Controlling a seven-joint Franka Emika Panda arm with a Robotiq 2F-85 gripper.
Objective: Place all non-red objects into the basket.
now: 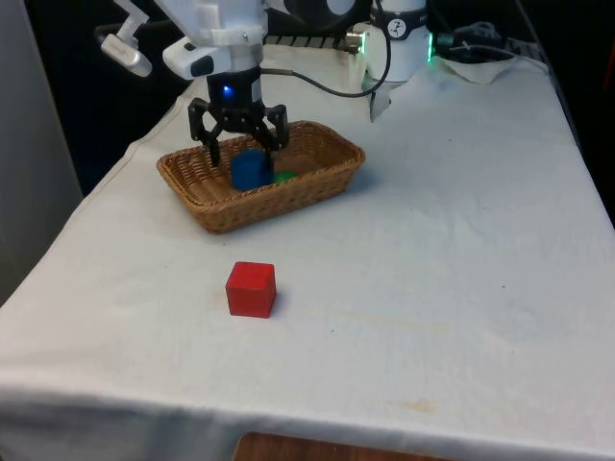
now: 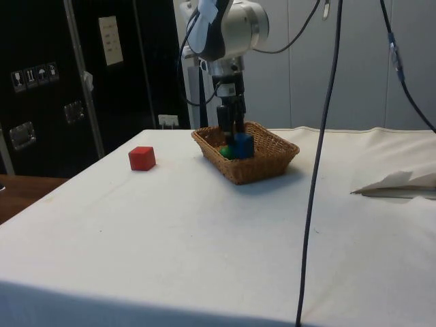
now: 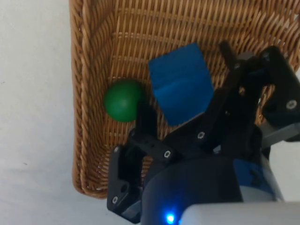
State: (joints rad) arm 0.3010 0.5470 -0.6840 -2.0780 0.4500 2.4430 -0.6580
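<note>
- The gripper hangs over the wicker basket, its two fingers spread apart with nothing between them; in the wrist view the fingers stand either side of the blue block without pressing on it.
- The blue block sits inside the basket, just under the gripper, tilted rather than flat in the wrist view.
- A green ball lies in the basket right beside the block, close to the basket's long wall; the wrist view shows it touching or nearly touching the block's edge.
- The basket stands on the tabletop towards its far edge, nearer the corner on the front view's left.
- The red block rests on the cloth outside the basket, well apart from it and nearer the tabletop's near edge; in the side view it stands alone beside the basket.
</note>
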